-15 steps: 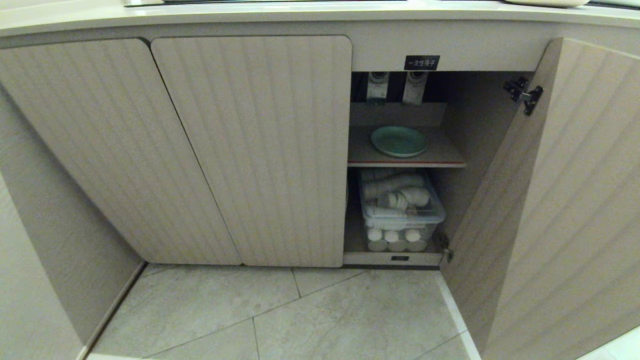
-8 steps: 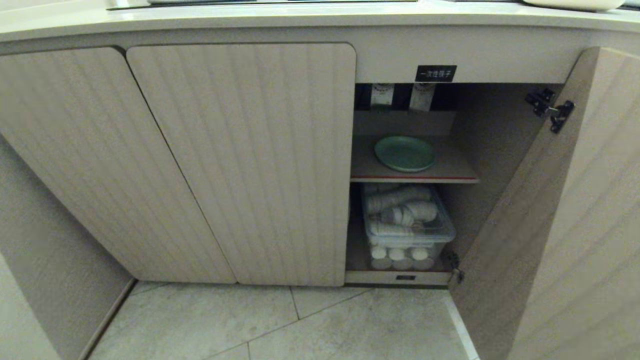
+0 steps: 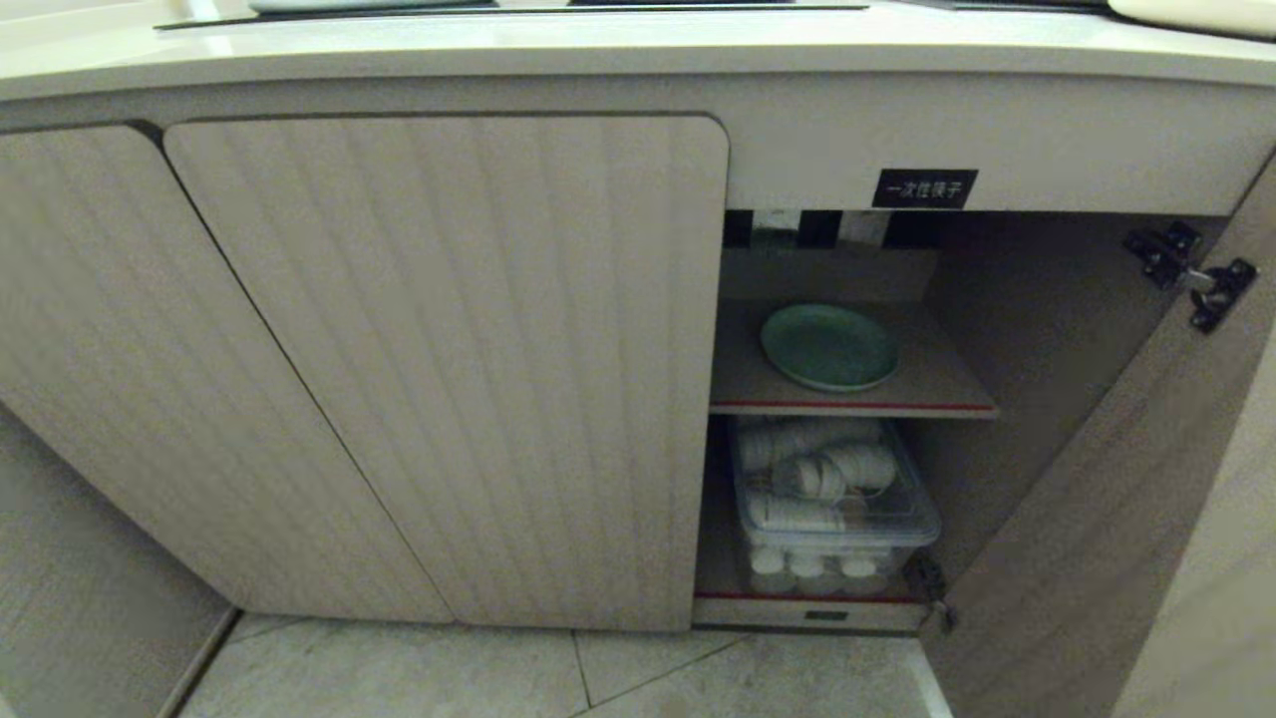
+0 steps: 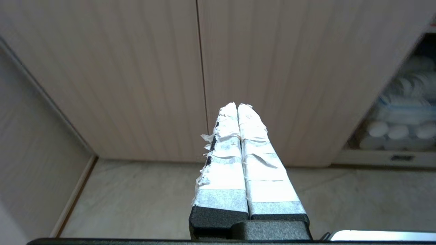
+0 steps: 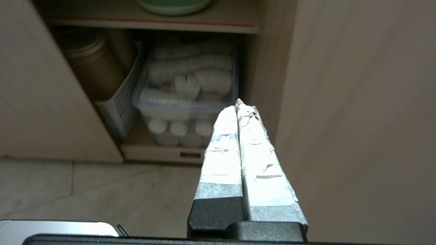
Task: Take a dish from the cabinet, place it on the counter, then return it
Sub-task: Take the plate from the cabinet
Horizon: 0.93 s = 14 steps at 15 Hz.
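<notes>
- Cabinet [image 3: 449,369]: beige base unit, ribbed round-cornered doors. Two left doors shut; right door [image 3: 1126,519] swung wide open, black hinge [image 3: 1191,274] near its top edge.
- Worktop [image 3: 598,50]: cream slab running across the top of the head view, above the cabinet, raised lip along the front.
- Floor [image 3: 558,673]: grey tiles below the doors.
- Inner shelf [image 3: 937,384]: red-edged board in the open compartment, upper level.
- Clear plastic bin [image 3: 897,519]: on the lower level under the shelf, filled with stacked white paper cups [image 3: 827,469]. Right wrist view shows a white slotted basket [image 5: 122,102] just beside the bin.
- Dish [image 3: 829,346]: mint-green plate lying flat on the inner shelf, near its middle, nothing touching it. Its front rim also shows at the edge of the right wrist view [image 5: 173,6].
- Black label [image 3: 924,187]: white characters, on the rail above the open compartment.
- Left claw [image 4: 237,106]: tape-wrapped fingers pressed together, empty, facing the shut doors above the floor.
- Right claw [image 5: 237,103]: taped fingers pressed together, empty, facing the open compartment at bin level, well apart from the dish.
</notes>
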Tool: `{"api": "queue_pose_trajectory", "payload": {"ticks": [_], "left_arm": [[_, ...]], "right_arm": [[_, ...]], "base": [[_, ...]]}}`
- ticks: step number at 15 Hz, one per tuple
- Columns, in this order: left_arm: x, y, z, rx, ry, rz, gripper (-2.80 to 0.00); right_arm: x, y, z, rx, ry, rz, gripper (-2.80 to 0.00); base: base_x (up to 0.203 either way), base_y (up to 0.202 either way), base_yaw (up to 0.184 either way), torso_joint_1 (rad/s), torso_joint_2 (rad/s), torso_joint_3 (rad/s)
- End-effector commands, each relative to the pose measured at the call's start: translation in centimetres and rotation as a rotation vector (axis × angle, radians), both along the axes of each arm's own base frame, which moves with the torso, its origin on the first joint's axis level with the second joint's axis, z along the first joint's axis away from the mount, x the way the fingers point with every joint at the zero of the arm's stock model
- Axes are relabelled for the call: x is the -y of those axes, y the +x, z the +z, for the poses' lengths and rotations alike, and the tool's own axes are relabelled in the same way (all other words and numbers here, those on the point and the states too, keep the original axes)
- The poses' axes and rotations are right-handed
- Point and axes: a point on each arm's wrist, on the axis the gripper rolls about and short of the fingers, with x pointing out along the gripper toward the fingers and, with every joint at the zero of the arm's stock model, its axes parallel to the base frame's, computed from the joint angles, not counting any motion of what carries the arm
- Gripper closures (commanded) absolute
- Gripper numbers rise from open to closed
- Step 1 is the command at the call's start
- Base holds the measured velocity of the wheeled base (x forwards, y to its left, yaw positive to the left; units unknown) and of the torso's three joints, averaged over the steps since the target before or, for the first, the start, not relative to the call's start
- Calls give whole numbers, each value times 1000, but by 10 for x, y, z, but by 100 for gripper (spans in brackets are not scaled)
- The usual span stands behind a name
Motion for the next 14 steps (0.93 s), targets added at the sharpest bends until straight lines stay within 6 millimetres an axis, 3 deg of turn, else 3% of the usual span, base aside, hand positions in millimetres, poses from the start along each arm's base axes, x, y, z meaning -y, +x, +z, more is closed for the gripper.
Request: {"api": "queue_pose_trajectory", "payload": {"ticks": [1,8,14], "left_arm": [[0,0,0,0,0,1,0],[0,0,0,-1,1,1,0],[0,0,0,0,0,0,0]], "right_arm": [[0,0,0,-1,-1,0,0],[0,0,0,0,-1,0,0],[0,0,0,-1,-1,0,0]], "base": [[199,0,1,2,-1,2],[192,0,0,5,2,2],[18,0,0,1,0,0]]}}
